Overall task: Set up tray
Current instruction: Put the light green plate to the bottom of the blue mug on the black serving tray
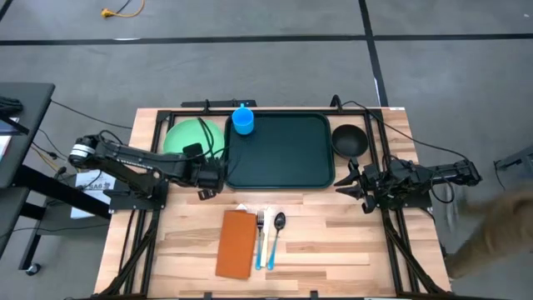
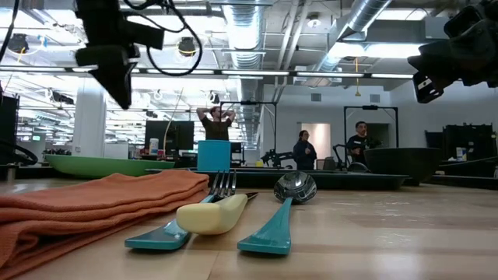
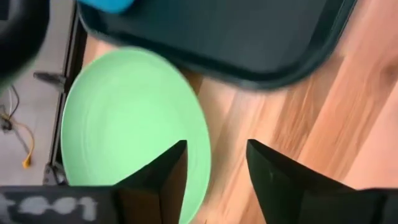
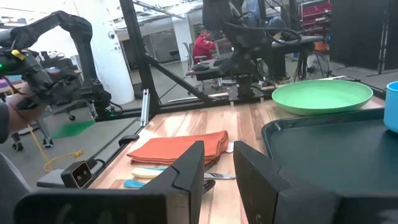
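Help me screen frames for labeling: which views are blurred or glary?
Left wrist view: soft focus on the plate and tray. Low view: bright ceiling lights, tray dim behind the sharp spoon. High view: even light.

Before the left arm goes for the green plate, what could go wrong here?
1. The left hand hangs open beside the plate and close to the tray; reaching in, it might bump the tray's edge.
2. The blue cup stands at the tray's far rim, near the plate; carrying the plate over could tip it.
3. The right hand waits open at the tray's other corner, so the arms might crowd each other.
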You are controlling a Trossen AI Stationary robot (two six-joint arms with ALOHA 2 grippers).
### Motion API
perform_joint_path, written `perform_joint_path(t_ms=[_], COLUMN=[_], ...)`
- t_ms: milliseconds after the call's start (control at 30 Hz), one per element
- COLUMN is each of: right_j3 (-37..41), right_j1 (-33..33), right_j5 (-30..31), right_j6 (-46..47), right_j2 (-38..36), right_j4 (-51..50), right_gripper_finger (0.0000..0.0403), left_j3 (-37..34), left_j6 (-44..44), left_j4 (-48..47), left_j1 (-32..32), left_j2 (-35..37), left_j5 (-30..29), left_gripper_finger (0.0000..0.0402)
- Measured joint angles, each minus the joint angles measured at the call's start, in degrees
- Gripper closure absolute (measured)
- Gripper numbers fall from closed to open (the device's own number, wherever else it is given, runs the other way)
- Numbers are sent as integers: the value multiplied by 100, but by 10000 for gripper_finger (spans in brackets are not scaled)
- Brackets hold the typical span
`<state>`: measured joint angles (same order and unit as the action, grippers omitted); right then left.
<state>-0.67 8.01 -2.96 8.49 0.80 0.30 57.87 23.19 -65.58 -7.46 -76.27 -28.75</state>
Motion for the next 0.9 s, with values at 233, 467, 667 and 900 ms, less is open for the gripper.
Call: perform_joint_path(t_ms=[233, 467, 667, 900], right_j3=[0, 0, 0, 0], right_j1=[0, 1, 0, 0], right_j5=[1, 1, 0, 1], right_j6=[-23, -147, -160, -162], right_j2=[-1, -1, -1, 0], right_j4=[0, 0, 0, 0], right_gripper_finger=[321, 321, 321, 321], left_j3=[-509, -1150, -1640, -1650], left_j6=[55, 55, 106, 117], left_j4=[-29, 151, 200, 266], left_j1=[7, 7, 128, 366], left_j2=[-37, -39, -40, -42], left_j5=[344, 301, 302, 409], left_gripper_finger=[234, 234, 234, 234])
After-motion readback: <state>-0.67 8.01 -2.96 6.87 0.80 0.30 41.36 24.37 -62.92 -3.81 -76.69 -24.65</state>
